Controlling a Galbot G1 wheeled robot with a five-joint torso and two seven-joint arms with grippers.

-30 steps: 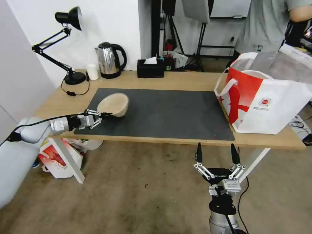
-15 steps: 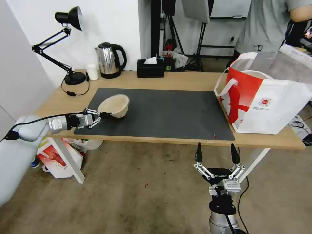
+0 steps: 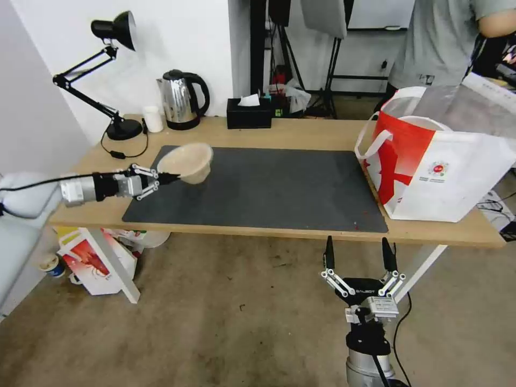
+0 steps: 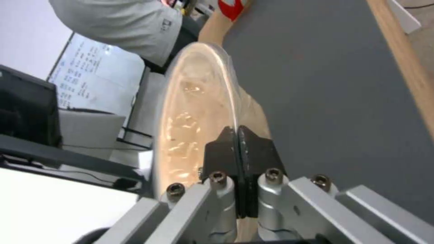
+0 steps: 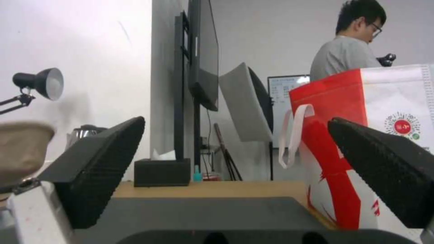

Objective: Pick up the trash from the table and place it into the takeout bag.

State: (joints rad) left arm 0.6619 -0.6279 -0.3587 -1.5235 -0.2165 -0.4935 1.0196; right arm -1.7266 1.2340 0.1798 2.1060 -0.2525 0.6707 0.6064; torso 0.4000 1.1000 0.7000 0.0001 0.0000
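My left gripper (image 3: 167, 177) is shut on the rim of the shallow beige bowl (image 3: 188, 160), holding it tilted in the air above the left end of the dark grey mat (image 3: 269, 188). Up close, the left gripper (image 4: 238, 135) pinches the bowl's rim (image 4: 194, 112) between its black fingertips. The takeout bag (image 3: 441, 161), white with red panels, stands open on the right end of the table (image 3: 301, 134). In front of the table's near edge my right gripper (image 3: 357, 252) hangs open, pointing up, with nothing in it. From its wrist the bag (image 5: 361, 135) and the bowl (image 5: 22, 149) both show.
A black desk lamp (image 3: 107, 75), a small white cup (image 3: 152, 118), a steel kettle (image 3: 180, 99) and a black tissue box (image 3: 248, 113) line the table's back edge. A smaller red-printed bag (image 3: 94, 263) lies on the floor under the left end. A person stands behind the takeout bag.
My left gripper has lifted the beige bowl off the mat and carried it a little up and back. The right arm has stayed still.
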